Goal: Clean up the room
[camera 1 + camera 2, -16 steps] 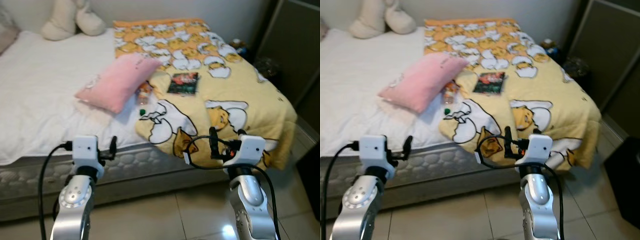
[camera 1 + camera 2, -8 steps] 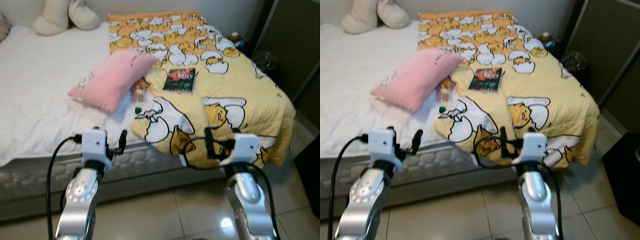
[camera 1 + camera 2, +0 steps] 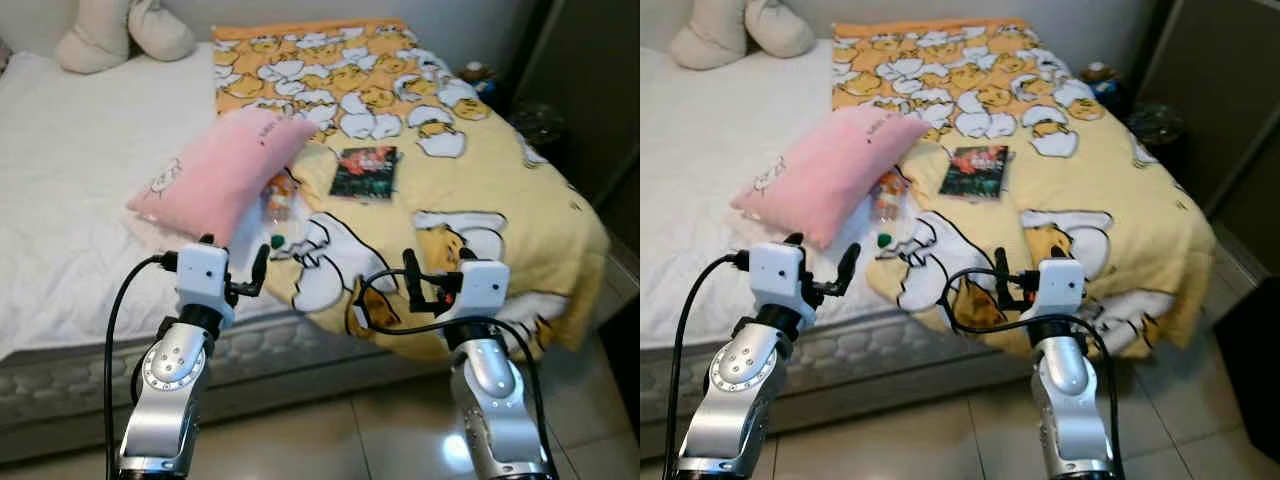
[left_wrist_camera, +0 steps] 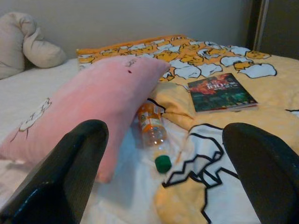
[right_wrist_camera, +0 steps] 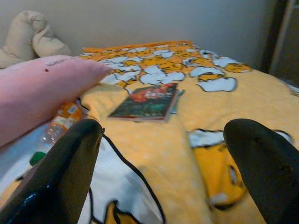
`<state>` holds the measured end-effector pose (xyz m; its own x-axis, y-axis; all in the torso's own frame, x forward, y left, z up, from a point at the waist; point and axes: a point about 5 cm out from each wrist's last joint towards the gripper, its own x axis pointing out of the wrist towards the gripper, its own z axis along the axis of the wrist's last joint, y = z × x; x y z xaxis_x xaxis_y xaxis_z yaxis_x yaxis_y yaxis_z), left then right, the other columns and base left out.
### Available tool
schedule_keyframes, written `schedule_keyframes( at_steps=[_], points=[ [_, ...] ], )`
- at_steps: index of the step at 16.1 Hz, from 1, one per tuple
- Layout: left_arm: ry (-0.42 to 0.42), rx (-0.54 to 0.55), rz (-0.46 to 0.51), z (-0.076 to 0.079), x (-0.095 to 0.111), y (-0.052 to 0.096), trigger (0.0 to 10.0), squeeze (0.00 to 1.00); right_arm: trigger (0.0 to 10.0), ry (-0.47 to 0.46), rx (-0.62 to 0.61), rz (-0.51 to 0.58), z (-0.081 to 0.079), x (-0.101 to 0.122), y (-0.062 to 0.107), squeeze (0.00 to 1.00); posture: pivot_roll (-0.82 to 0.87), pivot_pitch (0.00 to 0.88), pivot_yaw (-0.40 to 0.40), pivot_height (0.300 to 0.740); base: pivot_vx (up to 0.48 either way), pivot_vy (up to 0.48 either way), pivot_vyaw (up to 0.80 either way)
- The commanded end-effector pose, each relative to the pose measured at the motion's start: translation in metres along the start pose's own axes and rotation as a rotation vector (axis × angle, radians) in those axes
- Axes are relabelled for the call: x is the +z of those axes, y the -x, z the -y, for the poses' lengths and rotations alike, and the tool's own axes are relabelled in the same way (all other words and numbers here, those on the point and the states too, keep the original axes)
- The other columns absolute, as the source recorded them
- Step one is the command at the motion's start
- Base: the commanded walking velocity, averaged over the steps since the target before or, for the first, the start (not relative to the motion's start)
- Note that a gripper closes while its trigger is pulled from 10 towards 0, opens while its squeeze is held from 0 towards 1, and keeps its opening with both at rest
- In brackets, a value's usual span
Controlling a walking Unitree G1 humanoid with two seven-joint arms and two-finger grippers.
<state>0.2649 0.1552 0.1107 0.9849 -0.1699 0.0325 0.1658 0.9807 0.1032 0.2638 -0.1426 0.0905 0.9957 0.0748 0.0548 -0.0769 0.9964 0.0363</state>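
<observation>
**At the bed's edge, both grippers raised and empty**

Nearest me, my left gripper [image 3: 232, 270] and right gripper [image 3: 436, 275] hang above the bed's near edge, fingers spread wide and holding nothing. I judge they are carried forward like this so either one can reach across the mattress edge once I pick a target.

Just past the bed's near edge, a plastic bottle [image 4: 151, 125] with an orange label lies on its side on the white sheet, tucked against the pink pillow [image 3: 225, 170]. Its green cap [image 4: 163, 163] sits on its neck, closing its mouth. It looks like the first clutter to clear, and my left gripper points straight at it.

A little farther in, a dark-covered book [image 3: 365, 170] lies flat on the yellow duck-print blanket [image 3: 480, 170], which drapes over the bed's foot-end corner toward my right arm.

At the bed's far end, a cream cushion [image 3: 110, 35] rests against the wall.
</observation>
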Motion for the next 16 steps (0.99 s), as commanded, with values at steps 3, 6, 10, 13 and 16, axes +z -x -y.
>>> schedule_keyframes(
  at_steps=[3,6,10,13,16],
  points=[
    [-0.02,-0.036,0.004,0.003,0.0,-0.003,10.0,0.0,10.0,0.008,-0.002,0.005,-0.001,0.0,-0.002,0.0,-0.11,0.0,0.052,0.74,0.48,0.0,0.0],
    [-0.028,-0.055,0.004,0.005,0.0,-0.005,10.0,0.0,10.0,0.01,-0.004,0.005,-0.002,-0.001,-0.003,0.0,-0.11,0.0,0.055,0.74,0.48,0.0,0.0],
    [-0.049,-0.089,0.007,0.008,0.0,-0.008,10.0,0.0,10.0,0.014,-0.006,0.005,-0.003,-0.002,-0.005,0.0,-0.11,0.0,0.06,0.74,0.48,0.0,0.0],
    [-0.056,-0.096,0.002,0.007,0.0,-0.009,10.0,0.0,10.0,0.014,-0.007,-0.001,-0.004,-0.004,-0.005,0.0,-0.11,0.0,0.063,0.74,0.48,0.0,0.0],
    [-0.101,-0.065,-0.1,0.004,-0.012,-0.019,10.0,0.0,10.0,0.016,-0.007,-0.002,-0.005,-0.004,-0.003,0.0,-0.11,0.0,0.062,0.74,0.16,0.0,0.0]
  ],
)
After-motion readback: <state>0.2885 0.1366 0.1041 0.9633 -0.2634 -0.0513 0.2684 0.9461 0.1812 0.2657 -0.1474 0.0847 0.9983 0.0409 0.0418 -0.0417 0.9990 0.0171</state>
